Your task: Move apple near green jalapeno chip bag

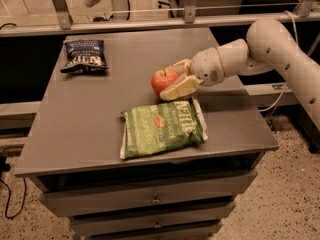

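blue chip bag (84, 56): flat at the far left corner of the desk (75, 134).
green jalapeno chip bag (162, 129): flat near the front edge, about mid-desk.
apple (161, 79): just behind the green bag's far edge, between the tool's fingers.
tool (169, 83): opening around the apple from the right.
arm (270, 49): reaches in from the right.

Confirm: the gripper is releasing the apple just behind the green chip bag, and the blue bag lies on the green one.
Wrong. In the camera view the blue bag lies apart at the table's far corner; the gripper is releasing the apple just behind the green chip bag.
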